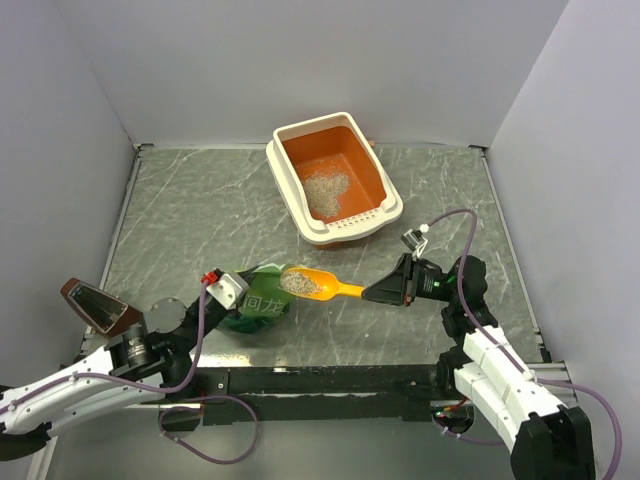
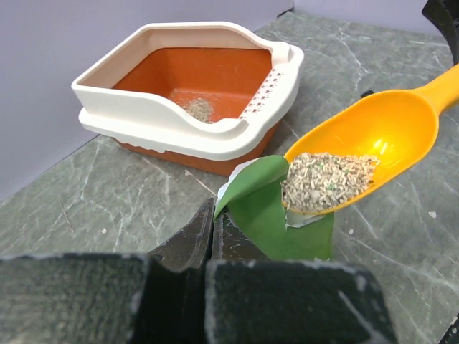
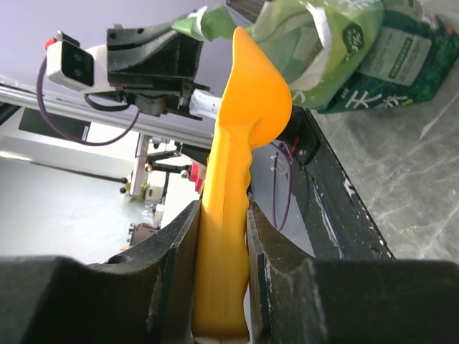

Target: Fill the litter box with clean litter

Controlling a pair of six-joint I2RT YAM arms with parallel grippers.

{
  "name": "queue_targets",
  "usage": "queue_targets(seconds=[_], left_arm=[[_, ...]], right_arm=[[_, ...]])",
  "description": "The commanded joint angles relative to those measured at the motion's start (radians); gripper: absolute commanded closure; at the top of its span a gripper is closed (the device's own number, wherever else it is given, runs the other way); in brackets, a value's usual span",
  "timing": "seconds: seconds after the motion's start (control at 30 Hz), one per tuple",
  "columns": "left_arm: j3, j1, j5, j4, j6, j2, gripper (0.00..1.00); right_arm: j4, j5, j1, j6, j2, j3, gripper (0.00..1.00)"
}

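Right now your right end effector [image 1: 385, 291], lower right of the top view, is clamped narrow on the handle of the orange scoop [image 1: 325, 285]. The scoop's bowl carries a load of clean litter [image 1: 297, 283], right at the mouth of the green bag [image 1: 258, 308]. Your left end effector [image 1: 228, 290], lower left of centre, is closed and pinching the bag's edge.

The litter box [image 1: 345, 228] sits upper centre on the surface [image 1: 180, 220], well apart from both arms, w/ a small litter patch [image 1: 326, 190] on its orange floor. Its holed short edge faces the scoop.

Left wrist view shows the granules heaped at the scoop's tip. Right wrist view shows the scoop's underside & the fingers [image 3: 172, 265] against the handle.
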State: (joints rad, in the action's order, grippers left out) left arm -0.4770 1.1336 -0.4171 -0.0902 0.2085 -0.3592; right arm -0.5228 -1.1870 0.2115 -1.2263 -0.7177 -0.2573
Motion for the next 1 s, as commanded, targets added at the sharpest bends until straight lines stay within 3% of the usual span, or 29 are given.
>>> queue_targets(seconds=[0.0,0.2,0.4,0.97], left_arm=[[-0.005,0.002,-0.026,0.083,0.002,0.032,0.99],[-0.003,0.002,-0.054,0.083,0.003,0.071,0.99],[-0.005,0.002,-0.029,0.081,-0.004,0.06,0.99],[0.002,0.002,-0.028,0.081,0.002,0.094,0.99]], right_arm=[[0.101,0.052,0.005,0.021,0.029,-0.098,1.0],[0.123,0.147,0.005,-0.021,0.009,-0.171,1.0],[-0.021,0.266,0.003,-0.143,-0.081,-0.191,1.0],[-0.28,0.589,-0.063,-0.213,-0.508,-0.394,1.0]])
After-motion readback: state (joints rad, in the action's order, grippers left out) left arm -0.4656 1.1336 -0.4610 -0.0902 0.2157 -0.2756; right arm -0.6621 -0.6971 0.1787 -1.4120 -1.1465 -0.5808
